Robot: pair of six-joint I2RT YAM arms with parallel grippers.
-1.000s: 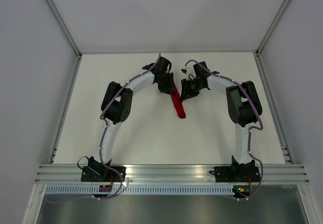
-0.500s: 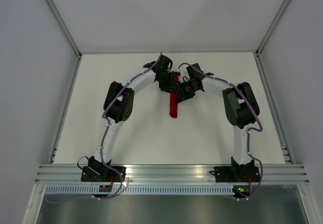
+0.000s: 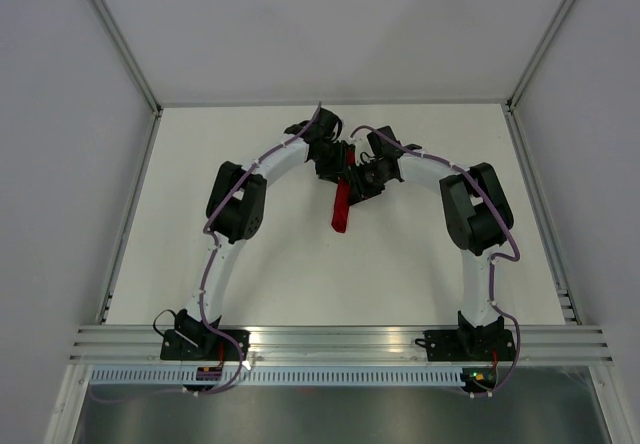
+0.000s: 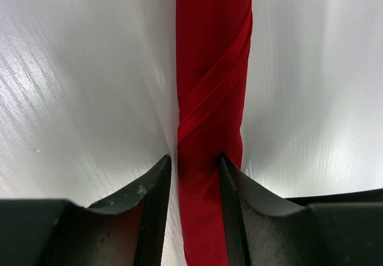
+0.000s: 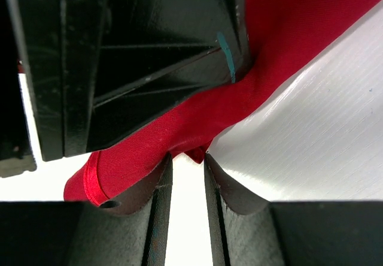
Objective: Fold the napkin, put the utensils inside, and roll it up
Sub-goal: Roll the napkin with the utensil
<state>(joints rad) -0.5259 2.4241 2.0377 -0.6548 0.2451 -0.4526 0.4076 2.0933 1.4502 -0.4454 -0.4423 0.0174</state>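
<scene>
The napkin (image 3: 341, 209) is a narrow red roll with a spiral edge. It runs between my two grippers toward the near side of the table. My left gripper (image 3: 338, 172) has its jaws part open round the roll's middle. In the left wrist view (image 4: 192, 158) the roll (image 4: 209, 68) runs straight out between the fingers. My right gripper (image 3: 357, 181) is close beside it from the right. In the right wrist view (image 5: 187, 155) its nearly closed tips pinch a small fold of the napkin (image 5: 287, 32). The knife is hidden.
The white table (image 3: 300, 274) has raised metal rails at its left and right edges and grey walls around it. In the right wrist view the black body of the left gripper (image 5: 137, 50) lies just above the roll, close to my right fingers.
The right gripper has moved left up against the roll and the left gripper. The roll's near end has swung from pointing near-right to pointing straight near, slightly left.
</scene>
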